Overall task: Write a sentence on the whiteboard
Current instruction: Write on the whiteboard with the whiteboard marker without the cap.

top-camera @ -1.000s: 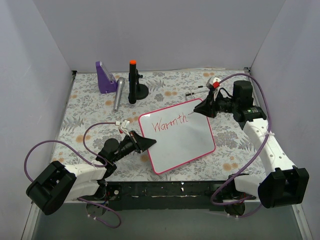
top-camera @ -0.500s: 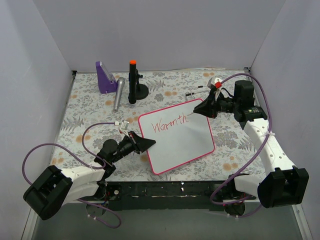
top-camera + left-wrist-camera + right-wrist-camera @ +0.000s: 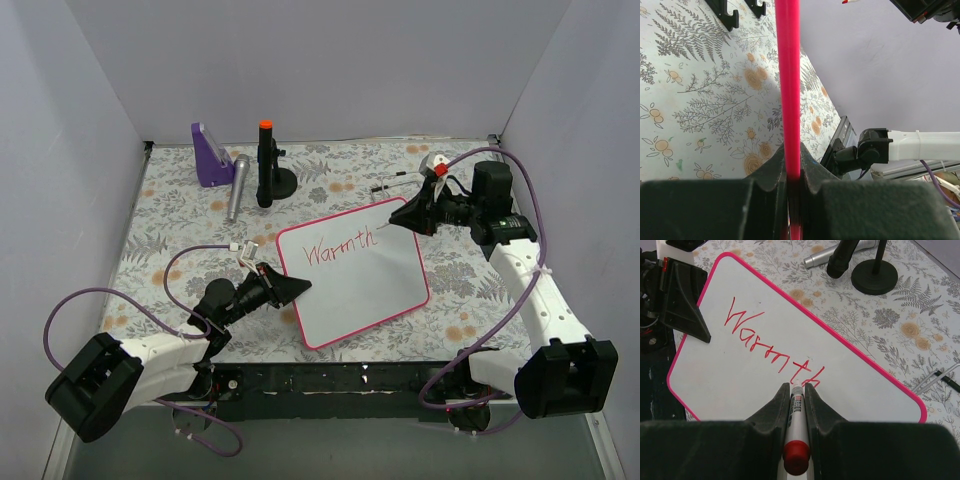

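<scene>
The left arm's rear links have sunk slightly toward the near edge, while the whiteboard point(image 3: 360, 290) has not shifted. Glossy white with a pink-red frame, it is held skewed and tilted above the surface, and its sentence point(image 3: 338, 248) so far reads "Warmth" in red. The left pincer point(image 3: 304, 287) clamps its left rim. The right pincer point(image 3: 392, 222) grips a red-capped marker point(image 3: 796, 420), tip at the "h". The surface point(image 3: 180, 230) is floral-patterned, between plain pale walls point(image 3: 320, 60).

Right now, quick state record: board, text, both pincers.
whiteboard: held up at a tilt, turned at an angle, pink frame
sentence: only "Warmth" written, in red
left pincer: shut on whiteboard, clamping its frame edge
right pincer: shut on marker, tip at the end of the "h"
task: unfinished
</scene>
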Tool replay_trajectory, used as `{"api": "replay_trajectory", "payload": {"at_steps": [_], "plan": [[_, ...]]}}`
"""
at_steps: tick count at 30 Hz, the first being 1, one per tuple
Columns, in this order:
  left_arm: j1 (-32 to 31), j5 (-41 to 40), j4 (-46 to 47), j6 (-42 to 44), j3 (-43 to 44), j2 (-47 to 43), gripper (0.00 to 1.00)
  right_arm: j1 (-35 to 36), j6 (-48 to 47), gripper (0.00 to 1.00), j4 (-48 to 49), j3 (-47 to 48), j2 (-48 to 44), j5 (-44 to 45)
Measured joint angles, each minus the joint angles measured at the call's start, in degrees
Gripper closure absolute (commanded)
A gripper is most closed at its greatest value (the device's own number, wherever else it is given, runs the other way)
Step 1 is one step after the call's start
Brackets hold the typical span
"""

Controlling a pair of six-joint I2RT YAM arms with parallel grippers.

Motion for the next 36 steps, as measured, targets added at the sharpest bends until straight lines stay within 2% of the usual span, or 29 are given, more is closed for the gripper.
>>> {"api": "replay_trajectory", "payload": {"at_steps": [36], "plan": [[-0.02,1.18,0.0,0.96,-0.98,-1.73,1.0,-0.52,-0.81,0.99,-0.04,-0.37,-0.98,-1.14]]}}
